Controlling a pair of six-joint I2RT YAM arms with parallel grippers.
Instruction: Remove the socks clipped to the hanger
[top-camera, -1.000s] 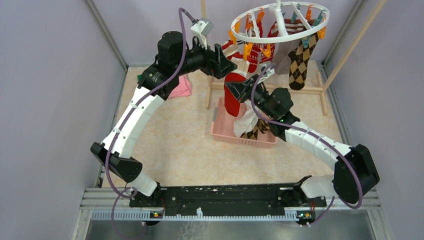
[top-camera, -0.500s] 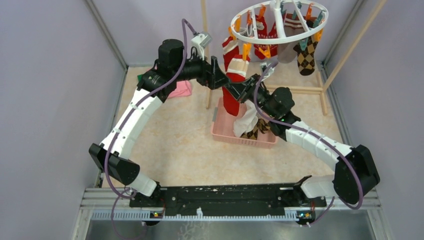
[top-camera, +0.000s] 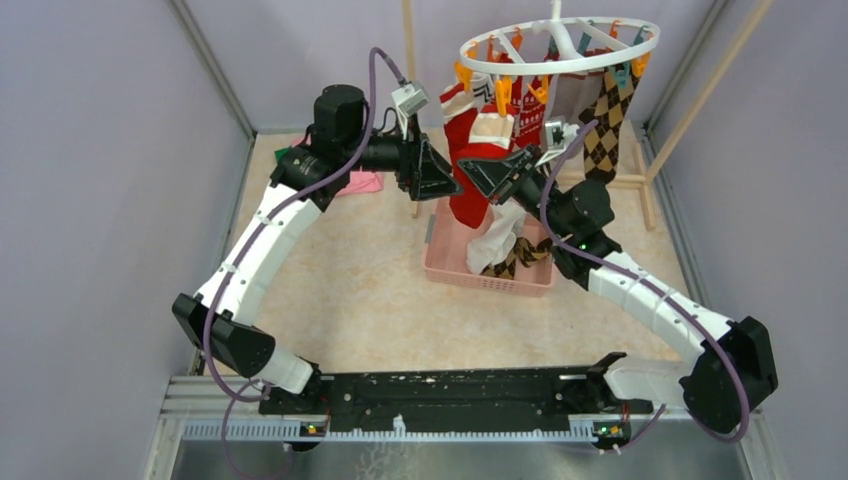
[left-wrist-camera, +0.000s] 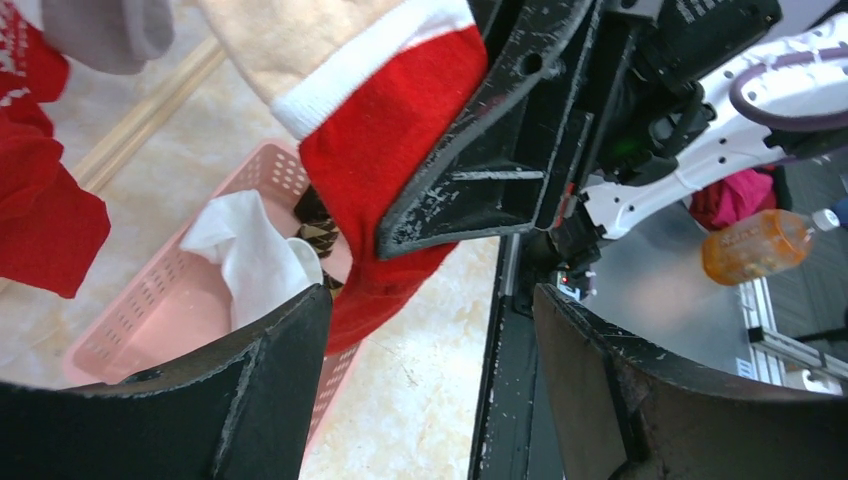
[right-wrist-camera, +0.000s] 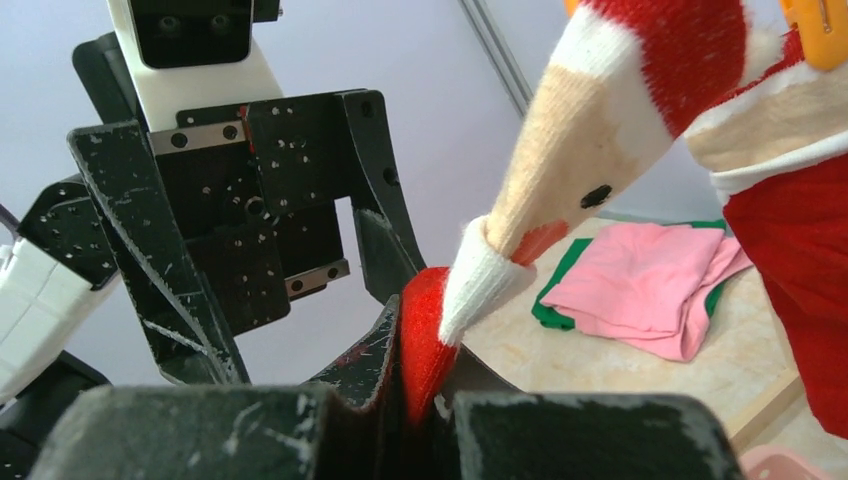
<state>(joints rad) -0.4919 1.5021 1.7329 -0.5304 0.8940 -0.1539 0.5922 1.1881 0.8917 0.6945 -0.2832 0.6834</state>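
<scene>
Right claw (right-wrist-camera: 425, 398) clamped on red sock (left-wrist-camera: 400, 140), which hangs from hanger (top-camera: 557, 38) over far edge of worktop (top-camera: 350, 290). Left claw (left-wrist-camera: 430, 295) wide open beside it. Sock's light, limp and stretchy, so grip near the clipped cuff.

White arm links (top-camera: 262, 238), black joints (top-camera: 337, 108) — purple cables (top-camera: 373, 75)

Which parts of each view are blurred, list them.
Top external: evenly lit, sharp throughout. Left wrist: the left pincer blurs dark at the bottom; the red sock is sharp. Right wrist: the right pincer is blurred and shadowed; the pink cloth is in focus.
</scene>
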